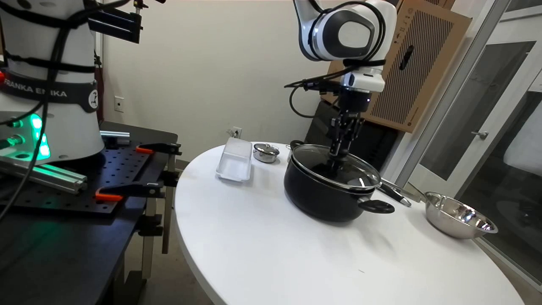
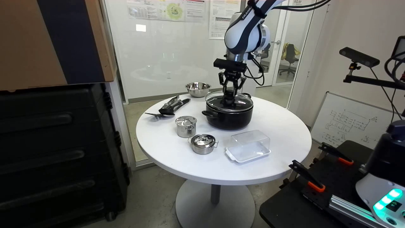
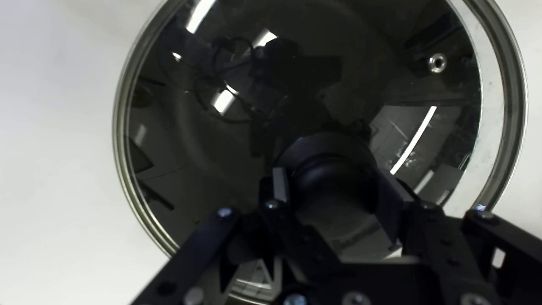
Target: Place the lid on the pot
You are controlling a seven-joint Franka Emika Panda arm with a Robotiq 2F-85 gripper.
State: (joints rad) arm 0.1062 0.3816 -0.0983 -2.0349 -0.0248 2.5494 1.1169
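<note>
When looking in an exterior view, find the round lid (image 1: 315,161) off-centre over the pot (image 1: 319,199), dome upward. In an exterior view, see the gripper (image 2: 230,93) pointing down. In the wrist view, see it clamped on the knob (image 3: 328,148).

Black band (image 1: 63,87) on robot base (image 1: 72,131) is bearing "FRANKA EMIKA", a cable (image 1: 51,75) crossing the letters; arm (image 2: 244,33) is showing "FRANKA" in an exterior view. Small sign (image 2: 297,2) is ending in "07"; posters (image 2: 164,11) and whiteboard (image 2: 348,122) are carrying writing too small to read.
</note>
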